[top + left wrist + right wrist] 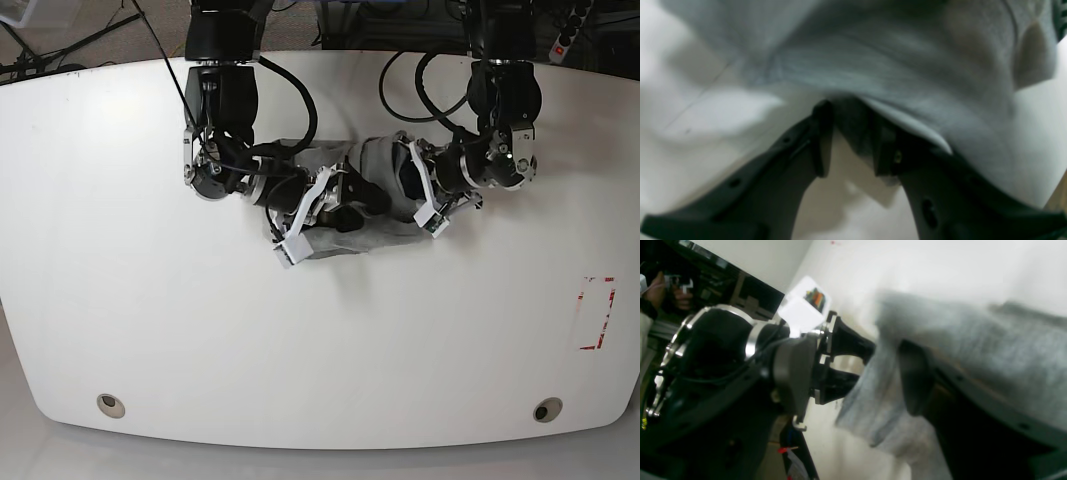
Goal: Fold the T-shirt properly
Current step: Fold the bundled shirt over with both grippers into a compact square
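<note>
Left wrist view: the left tool (848, 136) fills the lower half, its two dark fingers (821, 140) standing a little apart with a fold of the T-shirt (893, 66) pinched between them. The light grey jersey spreads up and to the right from that pinch, one edge draped over the right-hand finger. The white bench (706, 116) lies beside and beneath the cloth. The picture is blurred, so no lettering can be read.

Right wrist view: the right tool (917, 380) shows two dark fingers (912, 376) close to the lens, one at each side, with grey T-shirt (990, 350) cloth bunched behind them; both fingers are in view and stand wide apart. Left of the T-shirt, the left tool (862, 368) reaches in with both tips pressed into the cloth edge, something its own camera cannot show from outside. The white bench (923, 263) rises behind.

Base view: only here is the whole layout seen. The T-shirt (365, 235) lies crumpled in a small heap on the white bench (300, 360), toward the far edge. The right tool (345, 205) comes at the T-shirt from the picture's left, the left tool (400, 185) from the picture's right, the left one gripping the cloth's edge, the right one open above the cloth. A red-marked rectangle (597, 312) sits well apart from the T-shirt, near the bench's right edge. Two round holes (111, 404) lie near the front edge.
</note>
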